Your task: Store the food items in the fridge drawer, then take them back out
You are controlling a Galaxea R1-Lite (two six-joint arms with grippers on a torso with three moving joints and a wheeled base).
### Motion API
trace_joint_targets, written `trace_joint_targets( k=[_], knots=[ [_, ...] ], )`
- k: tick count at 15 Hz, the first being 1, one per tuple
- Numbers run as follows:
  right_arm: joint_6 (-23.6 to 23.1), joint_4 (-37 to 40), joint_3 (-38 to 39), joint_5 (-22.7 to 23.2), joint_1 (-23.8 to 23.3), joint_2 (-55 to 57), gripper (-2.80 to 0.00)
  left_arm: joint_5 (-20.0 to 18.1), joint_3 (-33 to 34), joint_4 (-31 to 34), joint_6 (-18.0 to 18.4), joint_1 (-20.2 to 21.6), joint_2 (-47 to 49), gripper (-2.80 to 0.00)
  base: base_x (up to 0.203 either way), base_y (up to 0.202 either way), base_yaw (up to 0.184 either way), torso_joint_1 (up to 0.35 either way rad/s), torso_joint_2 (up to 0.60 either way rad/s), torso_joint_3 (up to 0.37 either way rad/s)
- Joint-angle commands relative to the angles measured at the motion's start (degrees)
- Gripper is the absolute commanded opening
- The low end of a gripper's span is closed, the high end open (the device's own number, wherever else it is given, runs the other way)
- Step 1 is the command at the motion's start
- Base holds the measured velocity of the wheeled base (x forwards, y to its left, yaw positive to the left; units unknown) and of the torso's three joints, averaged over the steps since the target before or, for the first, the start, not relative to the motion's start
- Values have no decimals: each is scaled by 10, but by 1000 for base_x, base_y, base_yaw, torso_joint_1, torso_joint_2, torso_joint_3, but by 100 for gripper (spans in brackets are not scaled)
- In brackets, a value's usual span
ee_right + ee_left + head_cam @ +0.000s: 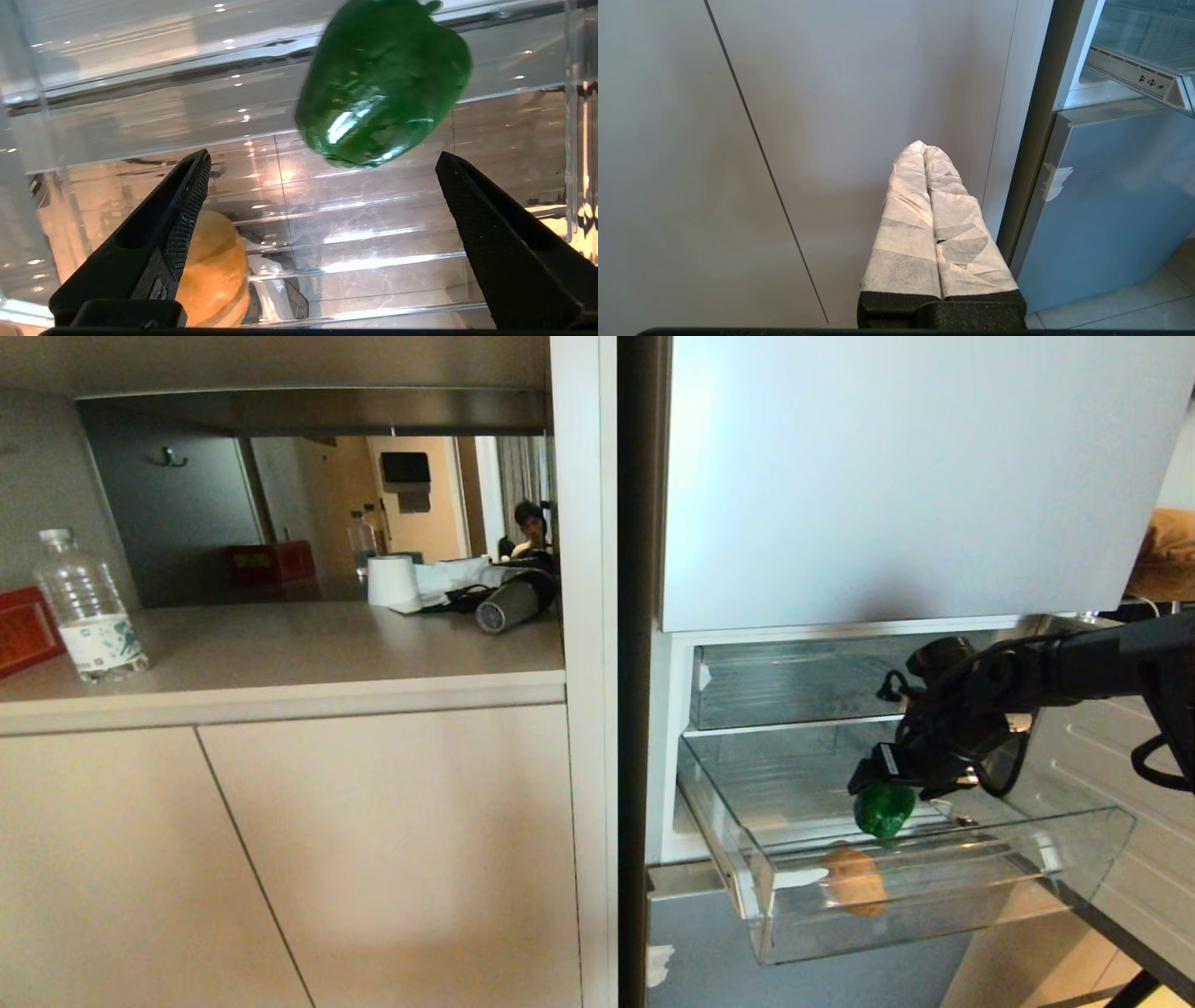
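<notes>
The clear fridge drawer stands pulled out of the fridge. The tan bread roll lies at its front, also seen past one finger in the right wrist view. My right gripper hangs over the drawer's ribbed bottom, open, with nothing between its black fingers. The glossy green bell pepper sits just beyond the fingertips, free of both. I cannot tell whether it rests on the bottom. My left gripper is parked low before a cupboard door, its white-wrapped fingers pressed together.
A second clear drawer sits above the open one, under the fridge's upper door. The counter to the left holds a water bottle, a red box, a paper roll and a hair dryer. A person shows behind.
</notes>
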Motion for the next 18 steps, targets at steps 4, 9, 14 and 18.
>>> trace_joint_targets(
  k=[4, 9, 14, 18],
  knots=[
    [4, -1, -31, 0, -1, 48, 0, 0, 0, 0, 0, 0, -1, -280, 0, 0, 0, 0, 0, 0],
    [6, -1, -75, 0, -1, 100, 0, 0, 0, 0, 0, 0, -1, -280, 0, 0, 0, 0, 0, 0],
    [6, -8, -91, -12, -3, 119, 0, 0, 0, 0, 0, 0, -1, -280, 0, 0, 0, 0, 0, 0],
    [6, -22, -97, -26, -4, 125, 0, 0, 0, 0, 0, 0, -1, -280, 0, 0, 0, 0, 0, 0]
  ],
)
